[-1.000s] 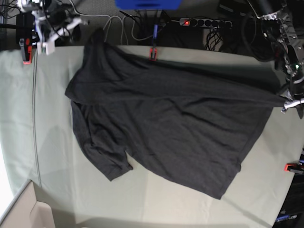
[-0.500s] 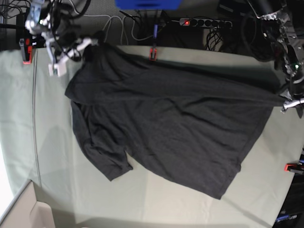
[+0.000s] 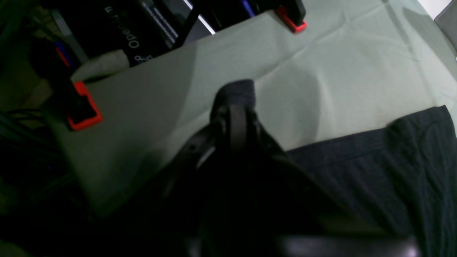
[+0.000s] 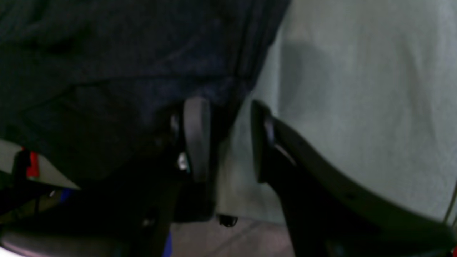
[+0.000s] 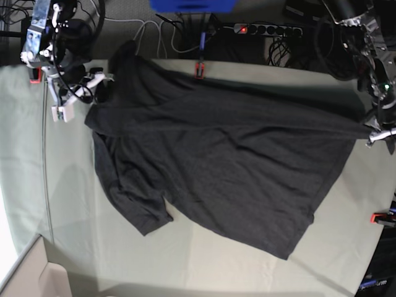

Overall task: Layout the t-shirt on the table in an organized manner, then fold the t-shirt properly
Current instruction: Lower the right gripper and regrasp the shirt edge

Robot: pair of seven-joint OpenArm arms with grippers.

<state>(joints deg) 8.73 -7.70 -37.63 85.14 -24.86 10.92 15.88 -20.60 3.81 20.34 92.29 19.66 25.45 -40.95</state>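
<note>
Spreading is in hand: charcoal-black soft t-shirt [image 5: 216, 167] lies rumpled on pale grey-green table [image 5: 37, 185]. Left gripper [image 5: 371, 133] pinches its hem corner; right gripper [image 4: 228, 142], jaws apart, straddles the opposite edge and likely must close before pulling.

**2 arms working at opposite ends of the scene**

The left gripper [image 5: 374, 134] is held raised at the right edge of the base view, its jaws pressed fully together and pinching a corner of the t-shirt [image 5: 216, 167]. Its arm is rising toward the far right corner, dark and jointed. In the left wrist view the closed gripper [image 3: 234, 98] is showing a tuft of dark fabric at its tip.

The right gripper [image 5: 79, 93] is hanging at the far left, angled downward beside the shirt's edge. In the right wrist view its 2 fingers [image 4: 194, 137] are standing partly apart, with the fabric edge lying by the left one.
</note>
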